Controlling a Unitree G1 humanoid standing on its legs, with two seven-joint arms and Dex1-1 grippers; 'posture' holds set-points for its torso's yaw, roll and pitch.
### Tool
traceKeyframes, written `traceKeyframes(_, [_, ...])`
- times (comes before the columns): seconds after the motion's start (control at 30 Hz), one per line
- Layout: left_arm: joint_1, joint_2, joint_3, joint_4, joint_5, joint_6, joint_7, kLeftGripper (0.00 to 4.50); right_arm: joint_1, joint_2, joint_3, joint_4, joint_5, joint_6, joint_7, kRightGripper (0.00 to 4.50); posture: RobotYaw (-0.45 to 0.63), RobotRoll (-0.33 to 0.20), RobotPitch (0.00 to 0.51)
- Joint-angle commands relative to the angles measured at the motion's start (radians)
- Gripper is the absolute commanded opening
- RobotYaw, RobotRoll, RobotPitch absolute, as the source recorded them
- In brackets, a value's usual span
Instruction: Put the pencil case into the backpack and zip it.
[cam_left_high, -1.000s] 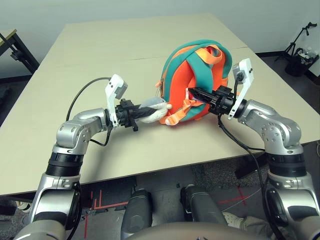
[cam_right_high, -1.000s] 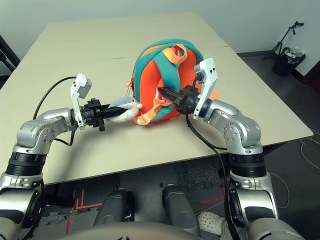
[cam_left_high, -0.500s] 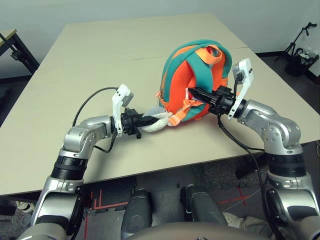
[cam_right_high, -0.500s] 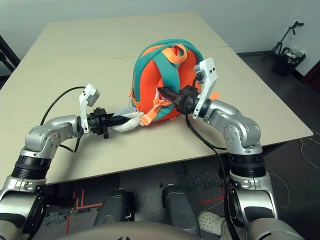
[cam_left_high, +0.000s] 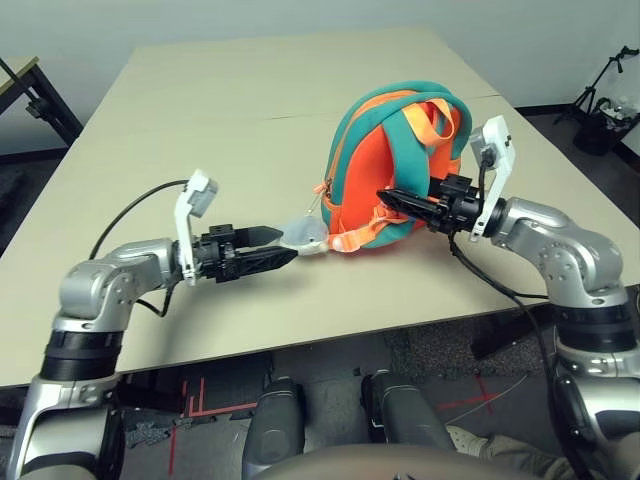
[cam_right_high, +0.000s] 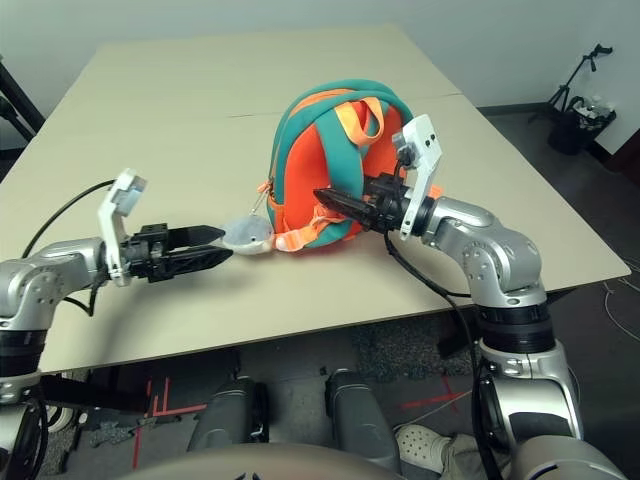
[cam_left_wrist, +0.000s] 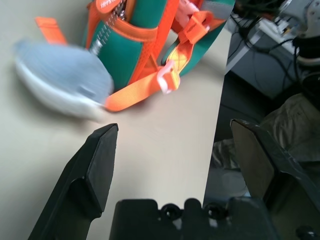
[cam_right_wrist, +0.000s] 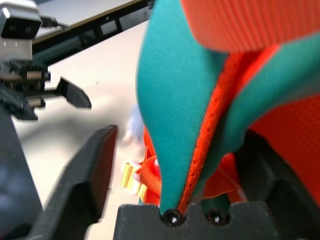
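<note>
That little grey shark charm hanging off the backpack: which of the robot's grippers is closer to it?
The left. The left gripper is open, just short of the shark charm, not touching it. The right gripper is farther off, against the backpack at its orange back panel.

No text, label, brand, number or sign can be read anywhere in these views. The backpack (cam_left_high: 395, 165) shows only plain teal and orange fabric, and the grey shark charm (cam_left_high: 305, 237) beside it carries no lettering. In the left wrist view an orange tab near the top of the backpack may bear a few pale marks, but they are too blurred to make out. The white camera housings on both wrists are unmarked.
</note>
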Motion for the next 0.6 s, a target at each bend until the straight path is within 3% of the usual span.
traceKeyframes(0.03, [0.041, 0.03, 0.055, -0.045, -0.05, 0.037, 0.006, 4.5, -0.015, -0.046, 0.019, 0.002, 0.002, 0.014, 0.063, 4.48, 0.03, 0.0, 0.068])
traceKeyframes(0.4, [0.17, 0.125, 0.254, -0.075, -0.044, 0.007, 0.075, 4.5, -0.008, -0.344, 0.057, 0.064, -0.06, -0.027, 0.351, 4.48, 0.06, 0.0, 0.084])
traceKeyframes(0.6, [0.169, 0.082, 0.304, -0.035, -0.001, -0.081, 0.159, 4.5, -0.047, -0.409, 0.071, 0.27, -0.179, -0.126, 0.4, 4.48, 0.06, 0.0, 0.091])
